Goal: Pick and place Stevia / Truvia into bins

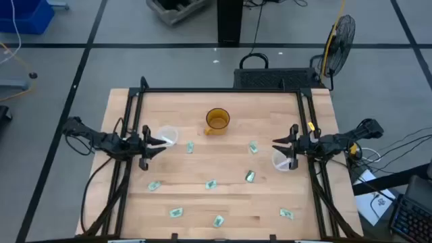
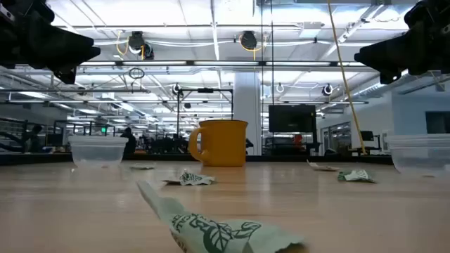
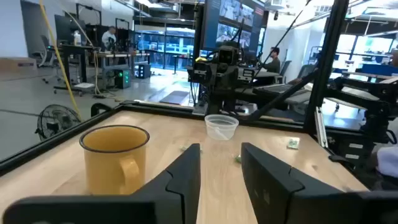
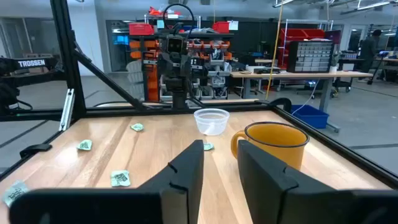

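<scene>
Left gripper (image 1: 164, 142) over one cup (image 1: 168, 135), right gripper (image 1: 277, 144) above other cup (image 1: 281, 160), both jaws spread, packets (image 1: 212, 184) scattered on surface (image 1: 223, 158), mug (image 1: 217, 120) between

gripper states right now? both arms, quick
Left gripper: open, holding nothing, raised over the table's left edge by a clear cup.
Right gripper: open, holding nothing, raised at the right edge over the other cup.

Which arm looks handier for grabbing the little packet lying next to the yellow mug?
Probably the left. Its gripper hovers open over the left cup, and the sachet lies just beyond that cup, near the mug. The right gripper, also open, waits across the table.
</scene>
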